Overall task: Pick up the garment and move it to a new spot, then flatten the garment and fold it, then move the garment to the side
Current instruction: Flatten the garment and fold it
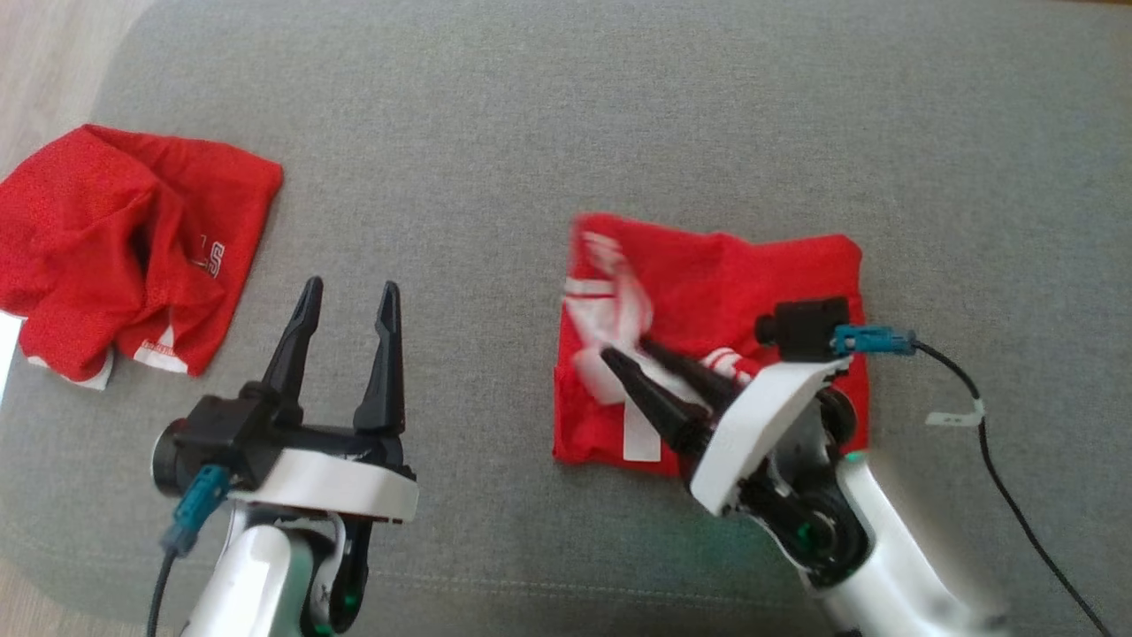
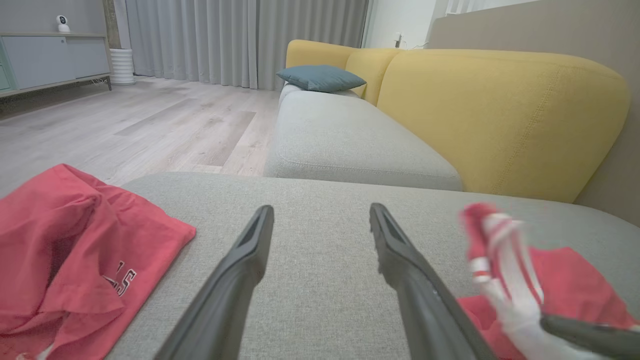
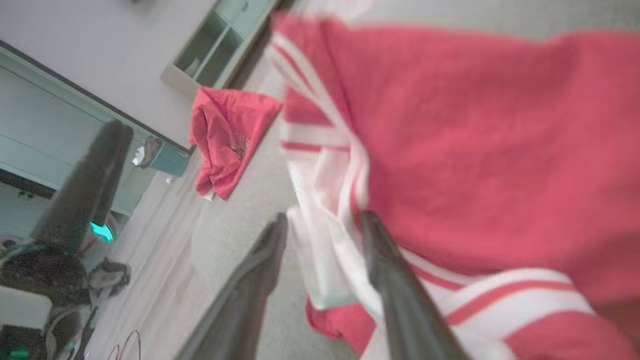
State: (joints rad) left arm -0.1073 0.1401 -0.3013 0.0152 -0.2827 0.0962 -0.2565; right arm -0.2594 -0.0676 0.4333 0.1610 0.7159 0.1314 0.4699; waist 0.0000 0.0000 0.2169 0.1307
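Right gripper (image 1: 624,348), jaws parted around loose cloth, is right on the garment (image 1: 761,265); left gripper (image 1: 350,285) gapes empty, well apart.

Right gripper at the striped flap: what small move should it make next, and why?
Probably open wider and draw back off the garment. The right gripper has its fingers parted, the striped flap between them, and the garment under it already looks folded; leaving half-open might drag the flap.

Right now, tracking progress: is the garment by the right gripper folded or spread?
Folded: the garment is a compact rectangle, layers overlapping, striped flap raised.
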